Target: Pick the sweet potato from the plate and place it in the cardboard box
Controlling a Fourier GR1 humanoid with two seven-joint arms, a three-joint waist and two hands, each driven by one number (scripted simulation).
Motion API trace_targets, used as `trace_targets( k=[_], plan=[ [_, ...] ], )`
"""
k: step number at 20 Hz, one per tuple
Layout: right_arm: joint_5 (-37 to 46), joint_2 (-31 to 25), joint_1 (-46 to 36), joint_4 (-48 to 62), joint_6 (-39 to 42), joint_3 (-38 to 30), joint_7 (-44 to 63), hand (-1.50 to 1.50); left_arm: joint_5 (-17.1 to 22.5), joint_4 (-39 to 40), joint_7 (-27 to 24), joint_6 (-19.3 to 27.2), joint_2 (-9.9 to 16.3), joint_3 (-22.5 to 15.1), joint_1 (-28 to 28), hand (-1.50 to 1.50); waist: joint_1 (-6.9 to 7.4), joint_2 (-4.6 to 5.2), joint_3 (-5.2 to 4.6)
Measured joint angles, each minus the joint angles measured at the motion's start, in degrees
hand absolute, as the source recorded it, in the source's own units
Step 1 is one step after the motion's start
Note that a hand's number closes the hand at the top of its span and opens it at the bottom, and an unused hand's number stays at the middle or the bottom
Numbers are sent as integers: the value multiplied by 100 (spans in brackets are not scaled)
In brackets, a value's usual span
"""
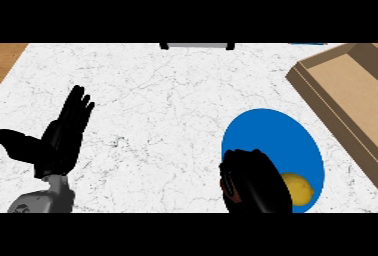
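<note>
White marbled counter [162, 100] carries your blue plate [269, 135]; the sweet potato [299, 189] lies on its near edge. Right hand [251, 182] sits beside it, fingers curled, grip indeterminate. Left hand [59, 137] rests open. Cardboard box [343, 100] stands right.

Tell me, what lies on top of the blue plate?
A yellow sweet potato lies on the blue plate, near its lower edge. The right robot hand covers its left part.

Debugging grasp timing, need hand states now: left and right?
Left hand: open, fingers straight, resting at the view's left, holding nothing.
Right hand: over the blue plate beside the sweet potato; fingers hidden, cannot be told.
</note>
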Motion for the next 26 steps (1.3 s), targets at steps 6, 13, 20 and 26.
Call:
trace_targets(
  k=[6,13,20,26],
  plan=[
    [157,-220,-273,-1139,755,184,-99,150,15,-108,158,38,22,65,-44,0,-73,0,2],
    [-9,187,-414,-2164,810,-806,491,150,91,-39,137,-28,62,163,-94,0,-108,7,3],
    [-297,253,-1066,-2190,984,-2429,849,150,1,-157,87,-5,0,80,6,0,-76,15,4],
    [-1040,-93,-1615,-1565,1381,-3853,690,150,58,-82,56,-98,49,184,6,0,-71,19,4]
  ],
)
